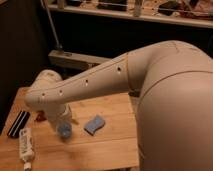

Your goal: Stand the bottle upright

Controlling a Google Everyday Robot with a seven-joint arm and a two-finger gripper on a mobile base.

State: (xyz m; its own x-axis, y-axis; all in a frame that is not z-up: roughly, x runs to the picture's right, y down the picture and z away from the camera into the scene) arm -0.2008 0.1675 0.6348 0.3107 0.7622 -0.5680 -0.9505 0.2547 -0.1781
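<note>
The bottle point(25, 146) is a slim white bottle with a printed label. It lies flat on the wooden table point(112, 147) near the front left corner, cap toward the front. My gripper point(65, 123) hangs at the end of the white arm, over the small blue cup point(64, 132). It is right of the bottle and a little farther back, and it does not touch the bottle. The arm hides part of the cup.
A flat black striped case point(19, 123) lies just behind the bottle at the left edge. A blue sponge point(94, 125) lies right of the cup. A red bowl point(39, 118) is mostly hidden behind the arm. My large white body fills the right side.
</note>
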